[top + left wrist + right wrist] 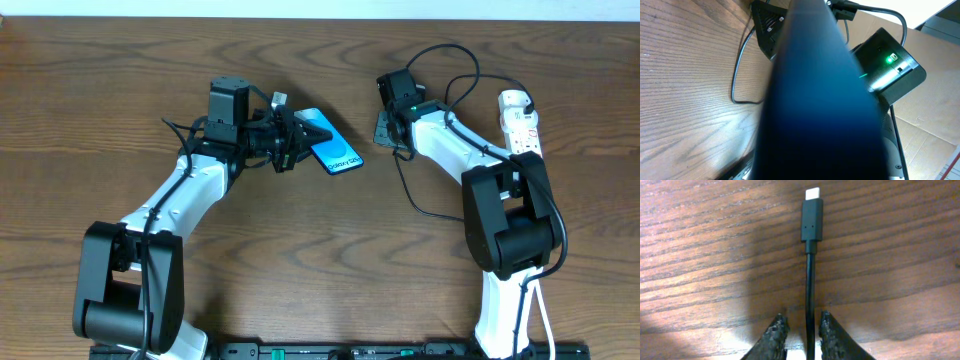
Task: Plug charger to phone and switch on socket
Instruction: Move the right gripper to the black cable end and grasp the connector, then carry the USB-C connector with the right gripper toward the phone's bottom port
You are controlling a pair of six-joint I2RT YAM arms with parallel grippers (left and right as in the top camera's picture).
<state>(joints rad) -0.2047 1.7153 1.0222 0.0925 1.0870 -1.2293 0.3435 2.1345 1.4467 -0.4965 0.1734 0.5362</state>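
Note:
My left gripper (300,138) is shut on one end of the phone (335,150), whose cyan screen faces up left of centre. In the left wrist view the phone (815,100) is a dark blue slab that fills the frame and hides the fingers. My right gripper (385,128) is a short gap to the right of the phone. In the right wrist view its fingers (807,330) close around the charger's black cable, and the plug tip (811,217) sticks straight out over the wood. The white socket (522,120) lies at the far right.
The charger's black cable (405,190) trails in loops over the table behind and under my right arm; it also shows in the left wrist view (737,75). The right wrist's camera housing with a green light (890,60) is close behind the phone. The thick white cord (545,320) runs down the right side.

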